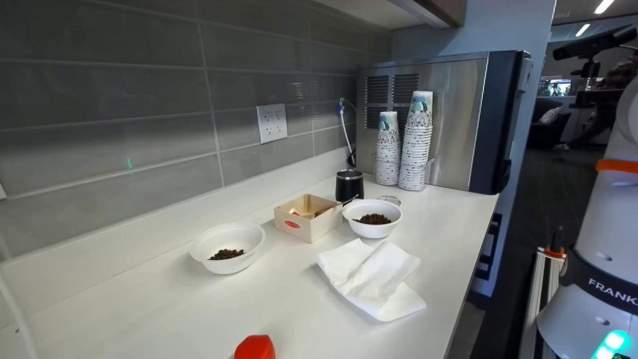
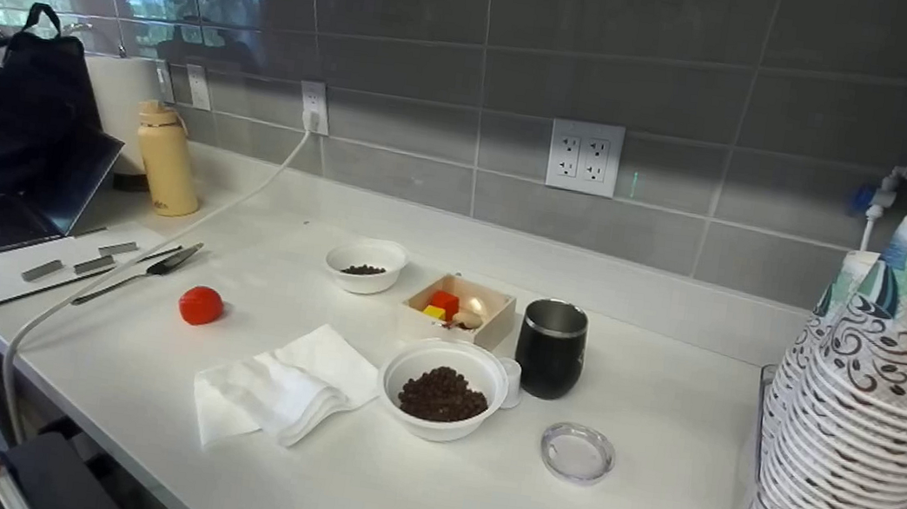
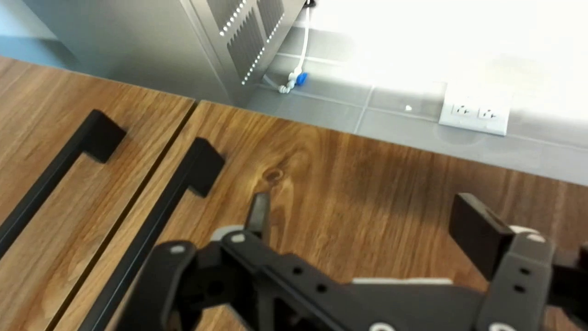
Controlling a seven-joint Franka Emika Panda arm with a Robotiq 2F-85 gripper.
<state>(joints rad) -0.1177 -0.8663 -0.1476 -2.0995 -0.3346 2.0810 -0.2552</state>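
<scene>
Legibly marked robot arm (image 1: 610,214): "FRANK" on its dark band (image 1: 578,271), cut off at the frame edge.
Wooden box (image 1: 324,225): red oval label (image 1: 292,224), wording too small to read.
Paper cups (image 1: 416,149): two stacks, printed with swirls.
Counter (image 1: 164,309): white, along a gray tiled wall (image 1: 109,94); two white bowls (image 1: 217,237) of brown pellets (image 1: 228,254) stand on it.
Floor (image 1: 541,189): dark, beyond the counter, under lit ceiling lamps (image 1: 604,6).
Cabinet door (image 3: 367,184): above the counter; brown wood with a dark knot (image 3: 273,174), black bar handle (image 3: 154,230), neighboring door (image 3: 147,133) close alongside.
Gripper (image 3: 365,220): in front of the cabinet door in the wrist view, fingers spread wide.
</scene>
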